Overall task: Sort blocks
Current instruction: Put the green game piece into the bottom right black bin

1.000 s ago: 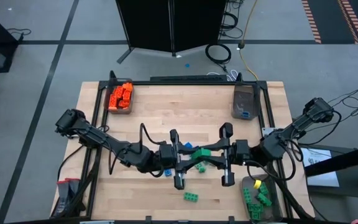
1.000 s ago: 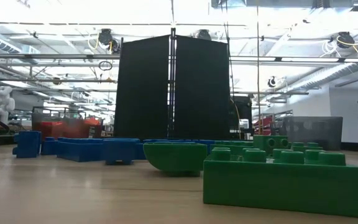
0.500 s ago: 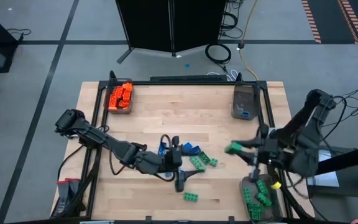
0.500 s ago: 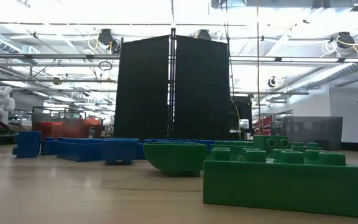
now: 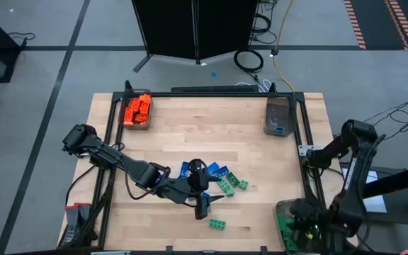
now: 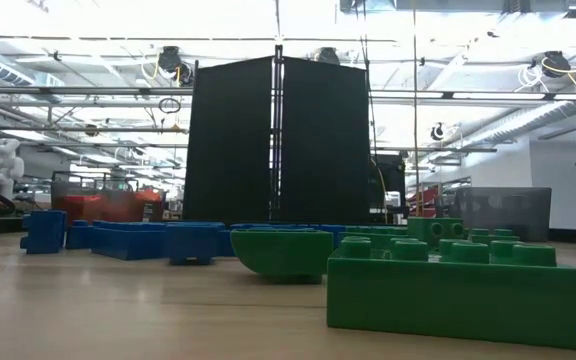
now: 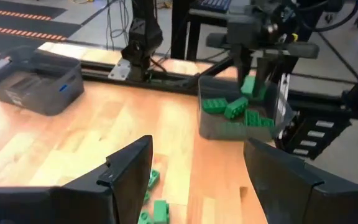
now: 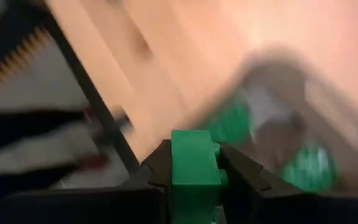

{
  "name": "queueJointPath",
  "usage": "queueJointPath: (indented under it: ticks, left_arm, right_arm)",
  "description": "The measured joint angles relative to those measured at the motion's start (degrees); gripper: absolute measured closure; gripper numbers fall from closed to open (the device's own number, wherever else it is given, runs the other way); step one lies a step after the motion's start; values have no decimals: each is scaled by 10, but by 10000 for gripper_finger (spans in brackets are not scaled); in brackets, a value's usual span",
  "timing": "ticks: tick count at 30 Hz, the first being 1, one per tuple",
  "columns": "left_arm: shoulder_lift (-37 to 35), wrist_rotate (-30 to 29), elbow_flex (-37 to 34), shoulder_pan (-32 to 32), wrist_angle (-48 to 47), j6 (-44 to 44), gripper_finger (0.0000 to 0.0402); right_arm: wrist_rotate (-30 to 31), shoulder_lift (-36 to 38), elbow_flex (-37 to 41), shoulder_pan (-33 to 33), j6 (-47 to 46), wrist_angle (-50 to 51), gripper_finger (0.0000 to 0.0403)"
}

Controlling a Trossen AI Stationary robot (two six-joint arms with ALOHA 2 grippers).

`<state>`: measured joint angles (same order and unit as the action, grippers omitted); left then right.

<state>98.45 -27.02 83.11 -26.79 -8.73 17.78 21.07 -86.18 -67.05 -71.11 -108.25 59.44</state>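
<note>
Blue and green blocks (image 5: 225, 185) lie loose mid-table, with one green block (image 5: 217, 224) nearer the front edge. My left gripper (image 5: 202, 200) hovers over this pile, open and with nothing between its fingers (image 7: 129, 174). My right gripper (image 5: 306, 221) stands over the green-block bin (image 5: 286, 230) at the near right corner, shut on a green block (image 8: 194, 165). The low view shows only blocks resting on the table: a large green one (image 6: 458, 290) and blue ones (image 6: 138, 240). My right gripper pinches the green block between its two fingers, one on each of two opposite sides (image 8: 174, 168). The fingers come from above, pointing steeply down. The block (image 7: 248, 85) is lifted clear, above the green blocks in the bin.
A bin of orange blocks (image 5: 137, 111) stands at the far left corner and a bin holding blue (image 5: 278, 117) at the far right. A dark frame rail (image 5: 218, 93) runs round the table. Bare wood lies between the pile and the far bins.
My right gripper has swung from the middle of the table toward its near right corner with the green block, tipping from level to pointing down over the green bin. My left gripper has stayed at the pile and tipped downward. Green and blue blocks now lie uncovered where the grippers met.
</note>
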Motion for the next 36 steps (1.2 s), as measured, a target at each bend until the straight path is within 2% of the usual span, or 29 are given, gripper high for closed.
queueJointPath:
  ticks: [2,4,7,11,13,18,20,23,30,36]
  left_arm:
    - [0,0,0,0,-11,0,149]
    - [0,1,0,0,-17,4,149]
    - [0,13,0,2,-32,14,149]
    - [0,71,0,9,-69,10,149]
    - [0,95,0,11,-87,-1,149]
    - [12,135,0,12,-97,-60,149]
    - [18,150,0,12,-97,-78,149]
    - [33,165,0,12,-88,-105,149]
    - [99,192,0,10,6,-141,149]
    - [162,191,0,-5,26,-143,149]
  right_arm:
    - [-58,-19,0,-10,-24,-6,330]
    - [-91,-30,0,-18,-43,-15,330]
    - [-103,-38,0,-22,-64,-13,330]
    - [-104,-39,0,-21,-46,-12,326]
    - [-104,-39,0,-21,-32,-6,290]
    - [-107,-39,0,-20,-35,29,169]
    - [-108,-39,0,-17,-35,36,134]
    - [-107,-39,0,-12,-31,38,104]
    - [-106,-39,0,4,-16,38,93]
    - [-105,-39,0,7,-16,32,101]
